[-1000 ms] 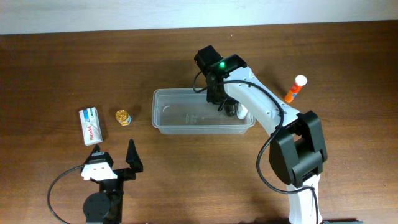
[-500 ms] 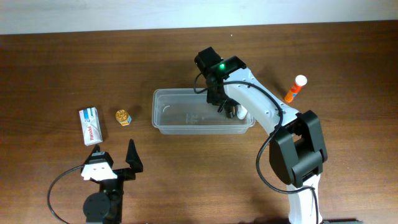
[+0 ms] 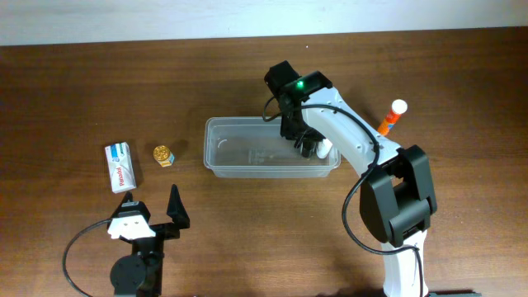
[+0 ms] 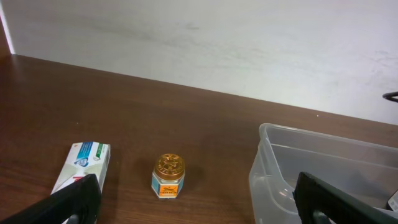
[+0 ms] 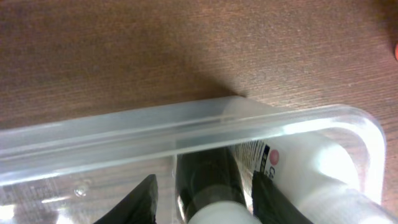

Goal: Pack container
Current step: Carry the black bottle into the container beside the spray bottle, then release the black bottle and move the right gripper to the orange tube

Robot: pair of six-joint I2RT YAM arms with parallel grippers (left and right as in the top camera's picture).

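Note:
The clear plastic container (image 3: 247, 153) lies lengthwise mid-table; its rim crosses the right wrist view (image 5: 124, 134) and its left end shows in the left wrist view (image 4: 273, 162). My right gripper (image 3: 308, 143) reaches down into its right end. Its fingers (image 5: 205, 186) are spread either side of a dark bottle with a white cap (image 5: 208, 165), with a gap on the left side. A white bottle (image 5: 311, 168) lies beside it against the end wall (image 3: 326, 149). My left gripper (image 3: 153, 213) is open and empty near the front left (image 4: 199, 214).
A white medicine box (image 3: 121, 167) (image 4: 84, 165) and a small gold-lidded jar (image 3: 163, 155) (image 4: 169, 175) lie left of the container. An orange glue stick with a white cap (image 3: 392, 117) lies right of it. A wall runs behind the table.
My right gripper has shifted slightly to the right inside the container, and the container has slid a little right with it. The left arm has not moved.

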